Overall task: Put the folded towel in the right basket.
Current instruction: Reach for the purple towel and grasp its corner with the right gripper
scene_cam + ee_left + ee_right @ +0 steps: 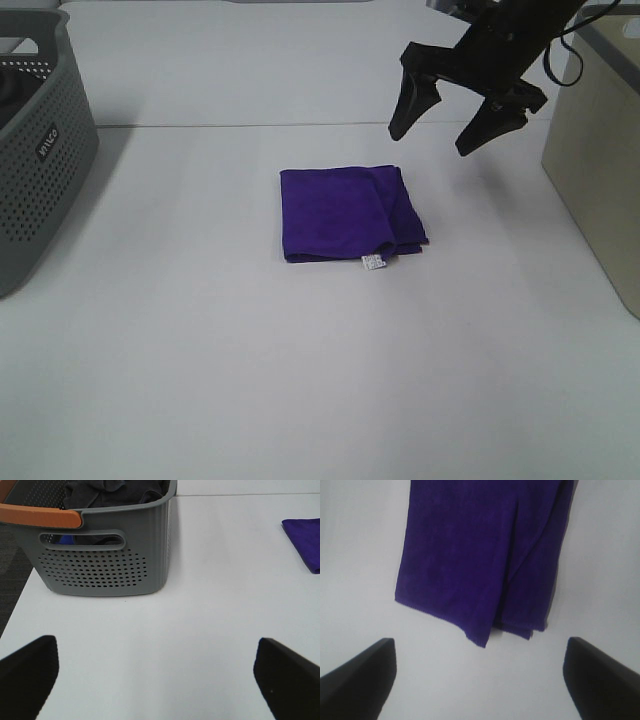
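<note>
A folded purple towel lies flat on the white table, near the middle, with a small white tag at its front edge. It also shows in the right wrist view and at the edge of the left wrist view. My right gripper is open and empty, hanging above the table just behind and to the right of the towel. The beige right basket stands at the right edge. My left gripper is open and empty over bare table; it is out of the exterior high view.
A grey perforated basket with an orange handle and dark clothes inside stands at the left edge, close in front of my left gripper. The white table extends toward the front.
</note>
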Action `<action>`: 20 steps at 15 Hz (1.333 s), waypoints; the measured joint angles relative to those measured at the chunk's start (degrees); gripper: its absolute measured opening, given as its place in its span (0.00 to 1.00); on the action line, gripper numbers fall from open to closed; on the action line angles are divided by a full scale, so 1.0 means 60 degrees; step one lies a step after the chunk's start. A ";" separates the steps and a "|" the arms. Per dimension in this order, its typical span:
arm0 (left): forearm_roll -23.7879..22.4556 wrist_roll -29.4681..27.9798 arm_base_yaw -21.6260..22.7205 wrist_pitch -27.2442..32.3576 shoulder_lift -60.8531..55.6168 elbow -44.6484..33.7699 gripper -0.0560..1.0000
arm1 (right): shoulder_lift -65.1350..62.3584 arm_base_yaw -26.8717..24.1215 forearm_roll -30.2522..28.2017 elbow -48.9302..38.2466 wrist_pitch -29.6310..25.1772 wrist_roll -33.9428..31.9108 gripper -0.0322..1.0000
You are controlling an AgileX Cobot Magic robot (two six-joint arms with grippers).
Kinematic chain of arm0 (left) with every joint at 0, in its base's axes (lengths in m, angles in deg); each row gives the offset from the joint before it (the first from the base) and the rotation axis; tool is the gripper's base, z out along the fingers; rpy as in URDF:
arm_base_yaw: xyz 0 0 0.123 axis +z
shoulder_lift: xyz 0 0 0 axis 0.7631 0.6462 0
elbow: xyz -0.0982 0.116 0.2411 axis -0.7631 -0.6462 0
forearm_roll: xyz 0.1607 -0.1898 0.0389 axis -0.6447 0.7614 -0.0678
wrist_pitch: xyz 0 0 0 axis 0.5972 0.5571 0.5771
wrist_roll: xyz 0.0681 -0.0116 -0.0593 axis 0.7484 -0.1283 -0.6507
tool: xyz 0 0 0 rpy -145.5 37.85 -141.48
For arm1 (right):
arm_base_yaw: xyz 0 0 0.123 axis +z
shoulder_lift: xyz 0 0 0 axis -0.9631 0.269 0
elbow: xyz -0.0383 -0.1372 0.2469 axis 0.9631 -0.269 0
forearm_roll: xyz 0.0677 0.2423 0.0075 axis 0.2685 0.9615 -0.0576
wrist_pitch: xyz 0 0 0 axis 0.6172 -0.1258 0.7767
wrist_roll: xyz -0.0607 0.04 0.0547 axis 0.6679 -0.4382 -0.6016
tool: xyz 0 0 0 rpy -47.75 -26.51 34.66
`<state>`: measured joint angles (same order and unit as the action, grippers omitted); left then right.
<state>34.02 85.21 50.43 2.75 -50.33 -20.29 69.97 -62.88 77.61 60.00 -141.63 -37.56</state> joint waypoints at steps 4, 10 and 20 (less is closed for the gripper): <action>0.0000 0.0010 0.0000 0.0000 0.0000 0.0000 0.99 | 0.1576 0.0000 0.0029 0.1050 0.0181 -0.0010 0.88; 0.0000 0.0010 0.0000 0.0000 0.0000 0.0000 0.99 | 0.2865 0.0000 -0.0153 0.1356 0.0831 -0.0067 0.88; 0.0000 0.0057 0.0000 0.0000 0.0000 0.0000 0.99 | 0.3371 0.0086 -0.0019 0.1623 0.0898 -0.0516 0.85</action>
<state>34.02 85.55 50.43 2.75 -50.33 -20.29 90.20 -62.37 77.49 69.74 -136.25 -40.65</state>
